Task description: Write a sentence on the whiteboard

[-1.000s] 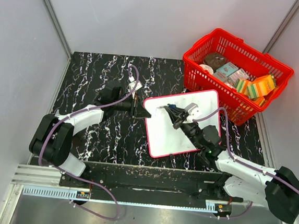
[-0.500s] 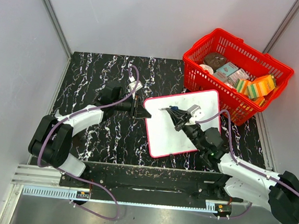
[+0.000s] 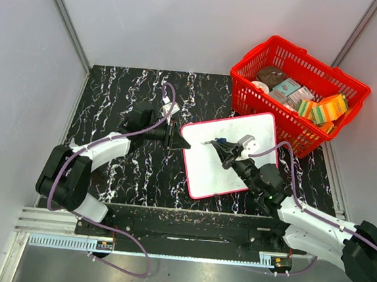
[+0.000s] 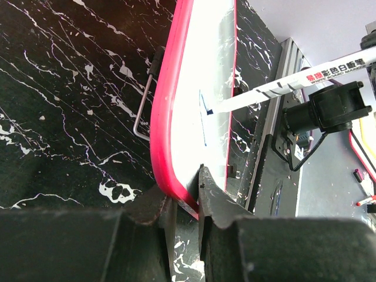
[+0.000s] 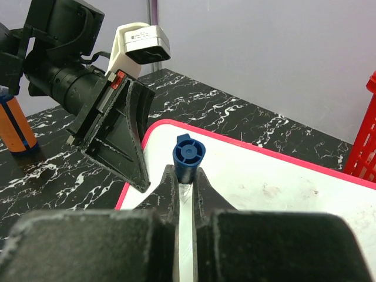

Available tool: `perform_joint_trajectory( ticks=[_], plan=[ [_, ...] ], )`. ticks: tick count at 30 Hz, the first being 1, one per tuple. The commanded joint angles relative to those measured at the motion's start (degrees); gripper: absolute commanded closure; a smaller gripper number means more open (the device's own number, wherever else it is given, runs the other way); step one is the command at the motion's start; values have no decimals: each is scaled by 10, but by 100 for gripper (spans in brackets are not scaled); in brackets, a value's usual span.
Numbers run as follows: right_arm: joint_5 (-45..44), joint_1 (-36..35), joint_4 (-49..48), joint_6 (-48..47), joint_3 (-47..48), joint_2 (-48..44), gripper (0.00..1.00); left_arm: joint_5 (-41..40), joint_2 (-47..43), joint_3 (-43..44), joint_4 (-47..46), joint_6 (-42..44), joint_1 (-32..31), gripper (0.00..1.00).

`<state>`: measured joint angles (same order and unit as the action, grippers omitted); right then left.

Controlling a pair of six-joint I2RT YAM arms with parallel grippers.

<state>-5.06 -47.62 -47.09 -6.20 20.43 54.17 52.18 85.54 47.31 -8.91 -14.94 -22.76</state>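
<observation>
Right tool (image 3: 229,150): shifted slightly nearer, clamped tight on a white marker (image 4: 282,88), blue tip at the board.
Left tool (image 4: 183,197): pinching the whiteboard (image 3: 242,129) by its rounded red rim.
Whiteboard: flat, on marbled black bench (image 3: 127,89), right of centre.
Sentence (image 4: 203,120): one thin blue stroke.

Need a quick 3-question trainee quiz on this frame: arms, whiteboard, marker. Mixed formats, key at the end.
1. True or false: the left gripper is clamped on the edge of the flat white whiteboard with the thin red rim.
2. What does the right gripper hold?
A) a white marker with a blue end
B) a grey eraser
C) nothing
3. Fill in: the thin stroke on the board next to the marker tip is ____ in colour.
Key: 1 true; 2 A; 3 blue.
</observation>
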Motion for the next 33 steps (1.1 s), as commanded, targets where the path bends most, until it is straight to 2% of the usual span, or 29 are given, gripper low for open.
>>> perform_joint_trajectory(
  ticks=[1, 14, 27, 33],
  plan=[
    [-8, -3, 8, 10, -10, -12, 100, -64, 3, -12, 47, 121, -15, 100],
    [-7, -3, 25, 7, -4, -12, 100, -69, 2, -9, 55, 124, -16, 100],
    [-73, -3, -25, -1, 5, 2, 100, -71, 6, -9, 57, 127, -19, 100],
    [-70, -3, -37, -8, 25, 27, 100, -70, 6, -9, 57, 127, -20, 100]
  ],
)
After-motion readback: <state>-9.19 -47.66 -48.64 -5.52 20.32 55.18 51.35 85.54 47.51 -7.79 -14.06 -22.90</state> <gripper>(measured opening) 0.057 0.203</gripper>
